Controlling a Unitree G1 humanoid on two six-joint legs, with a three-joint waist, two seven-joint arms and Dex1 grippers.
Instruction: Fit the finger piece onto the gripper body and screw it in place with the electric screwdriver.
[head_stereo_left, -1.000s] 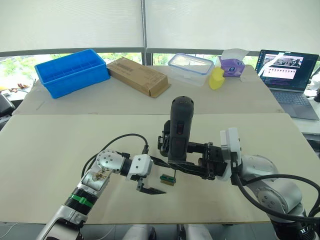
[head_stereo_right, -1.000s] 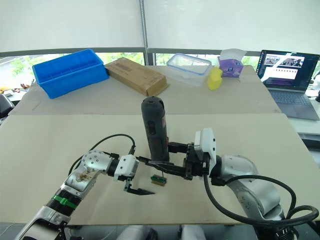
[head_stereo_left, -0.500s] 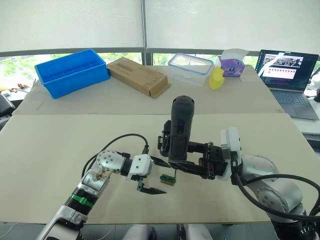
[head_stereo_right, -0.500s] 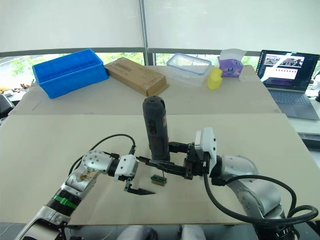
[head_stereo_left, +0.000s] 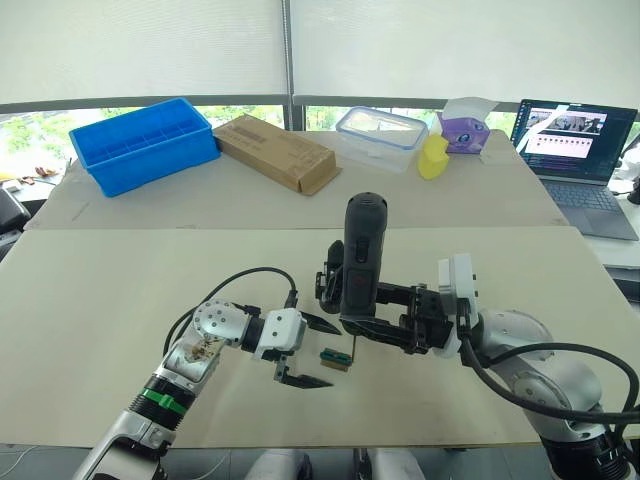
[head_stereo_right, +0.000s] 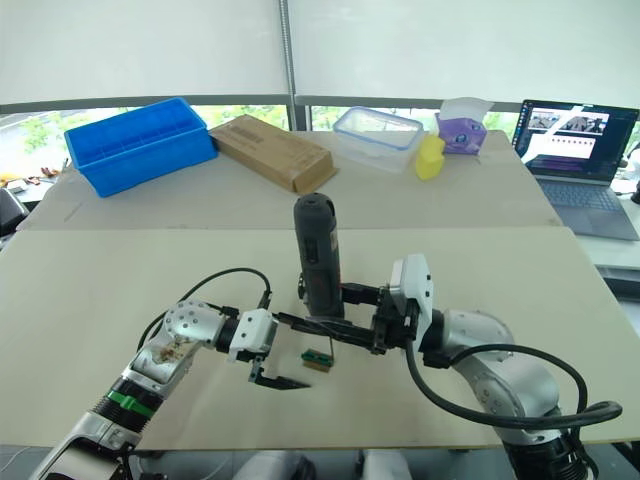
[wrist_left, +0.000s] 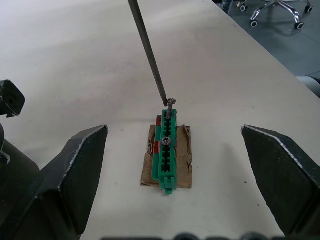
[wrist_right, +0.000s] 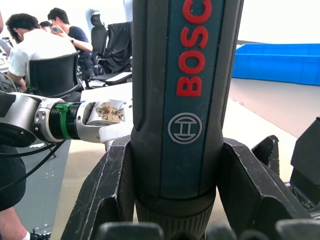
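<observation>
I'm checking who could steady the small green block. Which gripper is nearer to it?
Left. The left gripper is open with its fingers either side of the green block; the right gripper holds the electric screwdriver above it.

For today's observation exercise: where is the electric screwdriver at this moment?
The electric screwdriver stands upright mid-table, clamped in the right tool, its bit touching a screw on the green block, which lies between the open left tool's fingers.

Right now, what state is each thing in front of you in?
electric screwdriver: upright, gripped by the right end effector, bit tip on a screw.
green-and-brown block: flat on the table, one screw standing at its far end, another seated in the middle.
left end effector: open, straddling the block without touching.
laptop: open, screen lit.
clear container: lid on.
</observation>
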